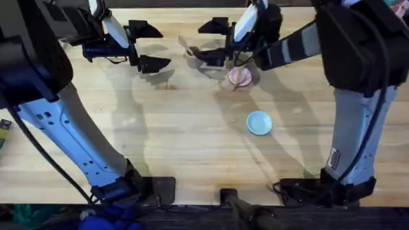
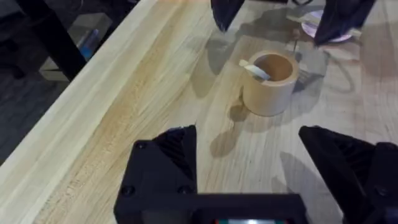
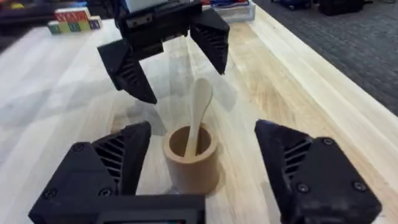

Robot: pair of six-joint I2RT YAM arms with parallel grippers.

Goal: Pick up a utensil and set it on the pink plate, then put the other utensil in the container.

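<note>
Nearest us in the overhead view, the blue plate [image 1: 259,122] lies on the worktop [image 1: 179,140], right of centre and bare. Farther off, the cup [image 1: 195,61] stands near the far edge of the worktop with the spoon [image 3: 199,118] in it, handle down, its oval head leaning out over the rim. Just to the cup's right lies the pink plate [image 1: 240,76], and on it we see the fork [image 1: 238,79] lying across the plate.

Our right end effector [image 1: 213,41] hovers over the cup; its fingers [image 3: 311,174] stand wide apart on either side of the cup and grip nothing. Our left end effector [image 1: 150,46] hangs to the left of the cup, apart from it, its jaws also spread wide and empty. In the left wrist view the cup [image 2: 270,82] sits beyond the open fingers [image 2: 165,155], with the right arm's black fingers above it.
</note>
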